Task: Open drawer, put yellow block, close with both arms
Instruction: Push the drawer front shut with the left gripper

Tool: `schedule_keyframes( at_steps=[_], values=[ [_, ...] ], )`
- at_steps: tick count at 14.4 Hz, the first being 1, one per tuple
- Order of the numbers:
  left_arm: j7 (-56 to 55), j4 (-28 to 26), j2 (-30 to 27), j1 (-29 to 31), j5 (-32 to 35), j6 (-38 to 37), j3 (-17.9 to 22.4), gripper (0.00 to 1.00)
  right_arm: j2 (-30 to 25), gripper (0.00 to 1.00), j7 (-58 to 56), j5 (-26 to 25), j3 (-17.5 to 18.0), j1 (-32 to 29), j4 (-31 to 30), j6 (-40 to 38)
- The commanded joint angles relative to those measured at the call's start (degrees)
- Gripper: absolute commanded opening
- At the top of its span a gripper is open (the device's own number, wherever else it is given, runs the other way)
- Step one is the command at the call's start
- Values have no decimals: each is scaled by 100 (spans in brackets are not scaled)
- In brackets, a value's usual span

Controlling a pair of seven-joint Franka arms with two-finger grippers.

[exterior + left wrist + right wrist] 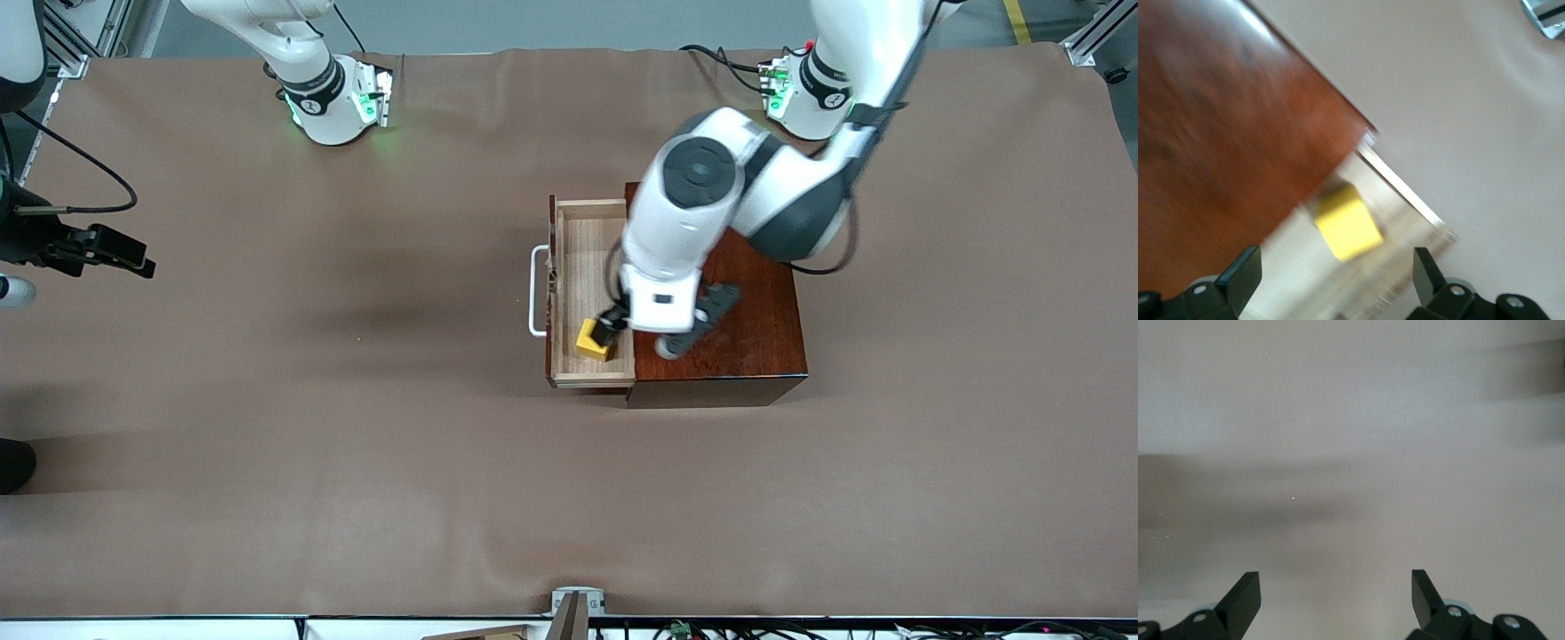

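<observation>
The drawer [587, 240] stands pulled out of the dark reddish wooden box [756, 320], its white handle [536, 289] toward the right arm's end of the table. The yellow block [590, 339] lies on the drawer floor at the end nearer the front camera. My left gripper [607, 332] hangs over the drawer just above the block, open. In the left wrist view the yellow block [1347, 223] lies free ahead of the left gripper [1336, 275], next to the box top [1225, 133]. My right gripper [133, 260] waits open over bare table at the right arm's end, and the right wrist view shows nothing between the right gripper [1336, 587] fingers.
The brown table cover [356, 444] spreads all around the box. The two arm bases [333, 98] [805, 93] stand lit green along the edge farthest from the front camera. A metal bracket [578, 604] sits at the nearest edge.
</observation>
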Motion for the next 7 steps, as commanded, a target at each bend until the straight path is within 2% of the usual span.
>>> schedule_keyframes(
  at_steps=[1, 4, 7],
  values=[
    [-1073, 386, 272, -281, 57, 302, 0, 100, -89, 100, -68, -63, 117, -140, -51, 33],
    [-2356, 404, 562, -694, 57, 951, 0, 100, -89, 100, -68, -63, 117, -132, -33, 24],
    [-3675, 387, 721, -1029, 48, 1068, 18, 100, -89, 100, -68, -63, 117, -140, -16, 24]
  ],
)
